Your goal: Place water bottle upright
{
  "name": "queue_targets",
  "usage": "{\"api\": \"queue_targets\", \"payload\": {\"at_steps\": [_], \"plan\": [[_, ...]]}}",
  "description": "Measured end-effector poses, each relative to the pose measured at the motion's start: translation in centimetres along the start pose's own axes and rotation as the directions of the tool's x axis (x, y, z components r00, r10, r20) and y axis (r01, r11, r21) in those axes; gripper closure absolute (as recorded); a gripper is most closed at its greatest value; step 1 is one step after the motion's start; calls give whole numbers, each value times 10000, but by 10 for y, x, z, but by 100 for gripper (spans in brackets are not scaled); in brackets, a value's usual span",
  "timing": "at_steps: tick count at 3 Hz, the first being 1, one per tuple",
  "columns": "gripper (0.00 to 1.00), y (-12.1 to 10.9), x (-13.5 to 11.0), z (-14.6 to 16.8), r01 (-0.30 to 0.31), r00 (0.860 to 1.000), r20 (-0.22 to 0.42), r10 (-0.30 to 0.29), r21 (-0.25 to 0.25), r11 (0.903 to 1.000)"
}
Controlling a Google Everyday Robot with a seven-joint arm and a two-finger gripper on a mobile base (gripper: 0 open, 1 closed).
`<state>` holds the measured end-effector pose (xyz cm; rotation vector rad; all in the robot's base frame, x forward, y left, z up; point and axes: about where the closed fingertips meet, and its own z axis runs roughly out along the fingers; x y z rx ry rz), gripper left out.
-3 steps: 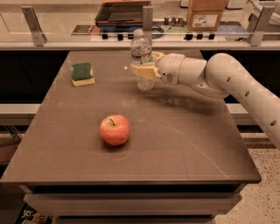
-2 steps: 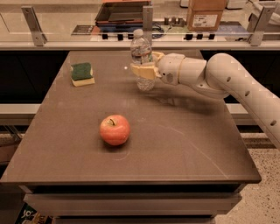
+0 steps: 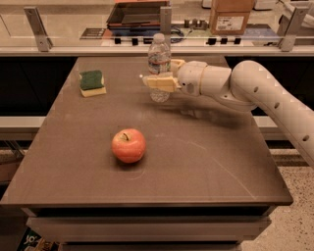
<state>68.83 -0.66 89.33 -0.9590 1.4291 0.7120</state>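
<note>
The water bottle [image 3: 159,54] is a small clear ribbed bottle with a white cap and a thin label band. It stands upright near the back middle of the brown table [image 3: 196,162]. Its base is at or just above the tabletop. My gripper [image 3: 160,73] reaches in from the right and is opening around the bottle's lower half. One tan finger [image 3: 159,82] crosses in front of the bottle and the other [image 3: 176,62] lies behind it. The white arm [image 3: 255,93] stretches off to the right edge.
A red apple [image 3: 128,145] sits in the middle front of the table. A green and yellow sponge [image 3: 92,82] lies at the back left. Behind the table runs a counter with a rail, a dark tray [image 3: 137,12] and a cardboard box [image 3: 230,14].
</note>
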Motion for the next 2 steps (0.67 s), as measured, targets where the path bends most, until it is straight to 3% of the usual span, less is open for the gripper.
{"api": "queue_targets", "payload": {"at_steps": [1, 2], "plan": [[0, 2, -1, 2, 2, 10000, 8, -2, -45, 10000], [0, 2, -1, 2, 2, 10000, 8, -2, -45, 10000]]}}
